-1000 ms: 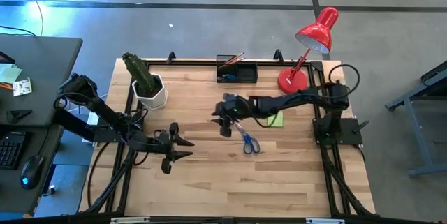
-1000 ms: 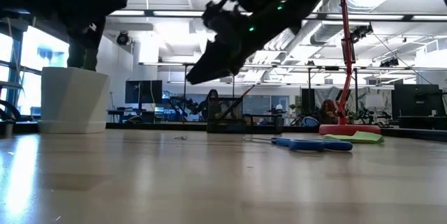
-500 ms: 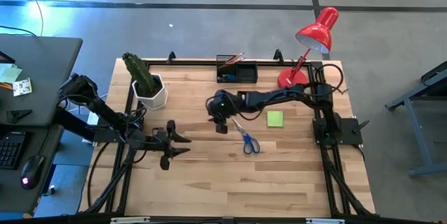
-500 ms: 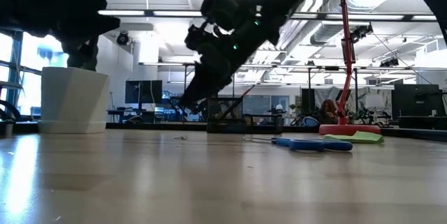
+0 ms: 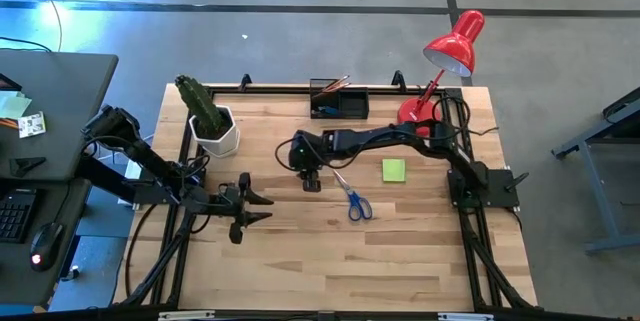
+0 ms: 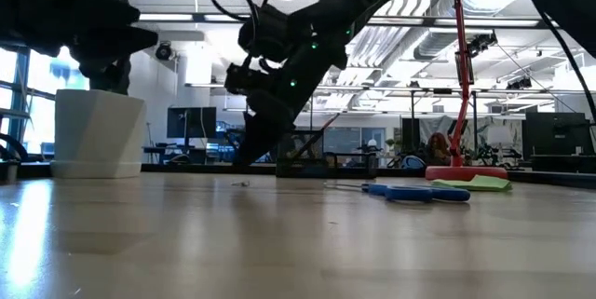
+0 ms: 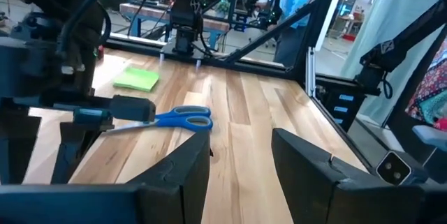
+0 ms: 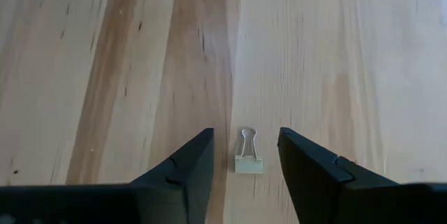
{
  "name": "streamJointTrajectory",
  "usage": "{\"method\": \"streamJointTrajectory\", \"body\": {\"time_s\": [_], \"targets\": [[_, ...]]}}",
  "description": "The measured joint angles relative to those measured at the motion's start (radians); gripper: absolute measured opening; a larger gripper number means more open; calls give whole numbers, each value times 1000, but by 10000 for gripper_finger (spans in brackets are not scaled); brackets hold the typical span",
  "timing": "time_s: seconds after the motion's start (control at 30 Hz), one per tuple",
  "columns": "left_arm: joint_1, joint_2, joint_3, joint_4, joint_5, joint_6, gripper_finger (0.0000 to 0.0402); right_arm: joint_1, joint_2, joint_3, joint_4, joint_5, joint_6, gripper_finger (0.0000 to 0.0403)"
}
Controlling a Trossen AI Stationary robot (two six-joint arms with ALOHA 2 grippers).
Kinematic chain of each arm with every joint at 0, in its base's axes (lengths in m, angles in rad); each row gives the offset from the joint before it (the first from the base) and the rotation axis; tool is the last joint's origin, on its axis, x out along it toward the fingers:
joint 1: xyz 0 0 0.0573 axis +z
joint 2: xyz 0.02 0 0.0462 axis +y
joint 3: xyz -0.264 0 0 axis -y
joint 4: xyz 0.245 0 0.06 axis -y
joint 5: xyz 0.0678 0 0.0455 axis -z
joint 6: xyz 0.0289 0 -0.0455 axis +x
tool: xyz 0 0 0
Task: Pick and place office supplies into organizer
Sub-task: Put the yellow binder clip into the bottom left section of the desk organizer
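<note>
A small binder clip [image 8: 248, 160] lies flat on the worktop [image 5: 420, 261], framed between the spread fingers of the right end effector [image 5: 310, 177] just above it, scissors [image 5: 353, 201] and organizer [image 5: 338, 103] nearby, while the left end effector [image 5: 262, 211] waits empty, fingers parted.

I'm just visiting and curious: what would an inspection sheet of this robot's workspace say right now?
Surface: wooden table, bare at the front.
Job's things: scissors, sticky-note pad and a small binder clip lie loose; organizer at the far edge.
Clutter: cactus pot, red lamp.
Grippers: right gripper open, straddling the clip; left gripper open, waiting.
Cables: loops along both arms.
Surroundings: desk with keyboard and mouse beside the table.
</note>
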Motion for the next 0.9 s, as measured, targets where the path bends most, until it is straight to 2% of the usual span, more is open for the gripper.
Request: {"method": "streamJointTrajectory", "body": {"time_s": [0.23, 0.57, 0.9], "targets": [[0, 0, 0, -19, 3, -15, 145, -18, 3, 1, -44, 6, 10, 173], [0, 0, 0, -41, 3, -49, 145, -25, 3, -23, -29, -10, 10, 134], [0, 0, 0, -40, 2, -49, 145, -24, 2, -76, 49, -17, 36, 131]]}}
